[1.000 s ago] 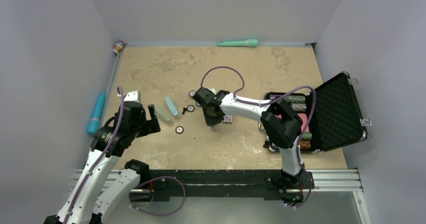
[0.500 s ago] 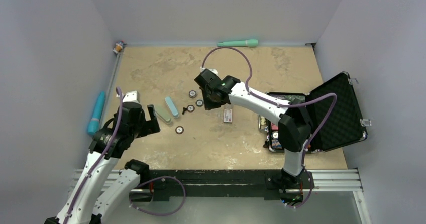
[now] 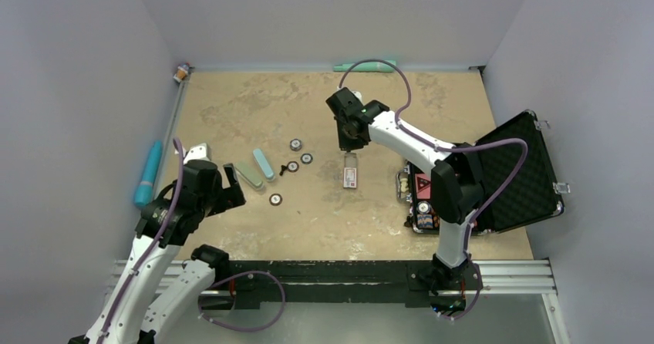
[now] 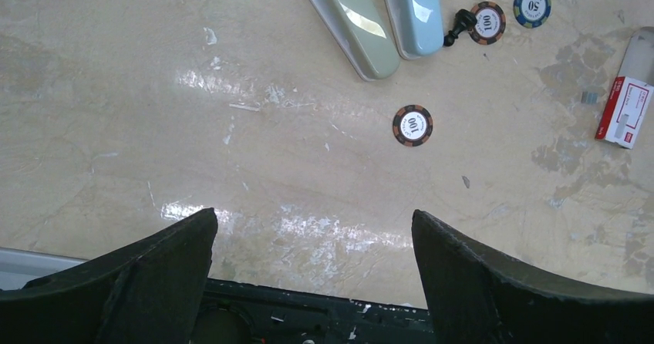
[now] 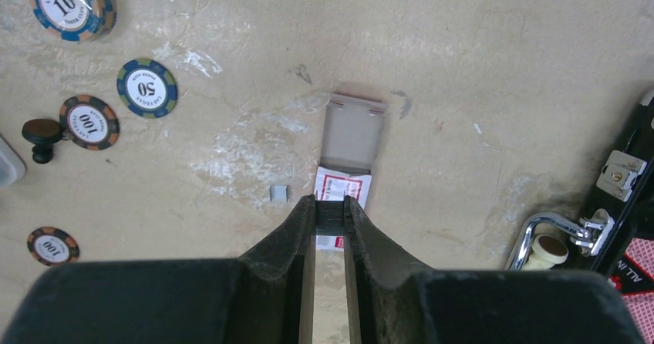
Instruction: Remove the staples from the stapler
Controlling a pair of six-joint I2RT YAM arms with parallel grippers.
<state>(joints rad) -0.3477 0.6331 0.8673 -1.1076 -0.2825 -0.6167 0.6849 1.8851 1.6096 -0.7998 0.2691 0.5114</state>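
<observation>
Right wrist view shows the right hand (image 5: 330,205) pinching a dark strip (image 5: 330,219), likely staples, at 6 o'clock of the open staple box (image 5: 352,136), so go low over it before letting go; left hand (image 4: 312,214) is wide open, green stapler (image 4: 353,26) at its 12 o'clock.

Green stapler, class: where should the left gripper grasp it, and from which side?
Come from above and pinch the green stapler across its narrow width, probably toward the far end: it lies flat, and the blue stapler sits tight against its near end.
</observation>
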